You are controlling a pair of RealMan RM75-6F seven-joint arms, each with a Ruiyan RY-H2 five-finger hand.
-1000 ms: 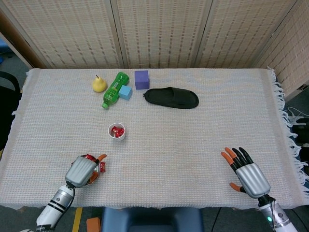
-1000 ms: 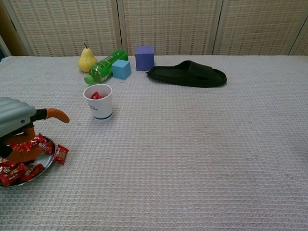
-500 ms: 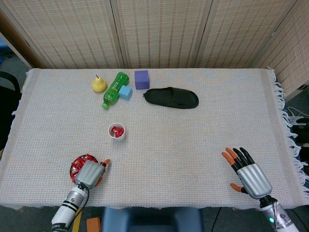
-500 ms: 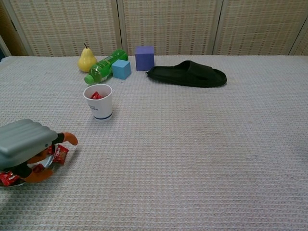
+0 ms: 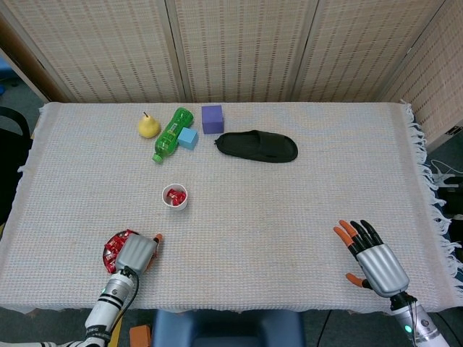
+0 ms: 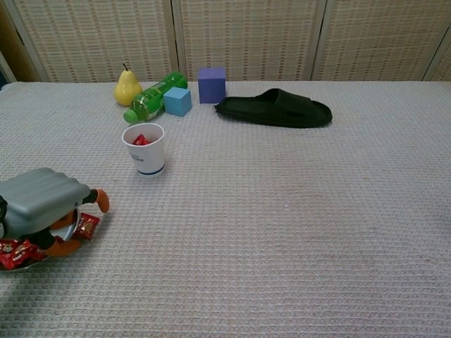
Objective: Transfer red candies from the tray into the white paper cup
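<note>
The small metal tray (image 5: 106, 255) of red candies (image 5: 116, 244) sits near the table's front left edge. My left hand (image 5: 136, 253) is lowered over the tray's right side. In the chest view this left hand (image 6: 42, 205) covers most of the tray (image 6: 68, 231), fingers curled down around the one candy (image 6: 86, 225) at the right rim. Whether the fingers hold a candy is hidden. The white paper cup (image 5: 174, 196), also seen in the chest view (image 6: 144, 149), stands behind the tray with red candies inside. My right hand (image 5: 375, 262) rests at the front right, fingers spread, empty.
Along the back stand a yellow pear (image 5: 148, 126), a green bottle (image 5: 171, 133) lying down, a light blue cube (image 5: 188, 138), a purple cube (image 5: 212, 118) and a black slipper (image 5: 257, 146). The table's front edge runs just below both hands.
My left hand has dropped from above the tray down onto its right side, fingers now around the one candy at the rim. The right hand and the cup have stayed put.
</note>
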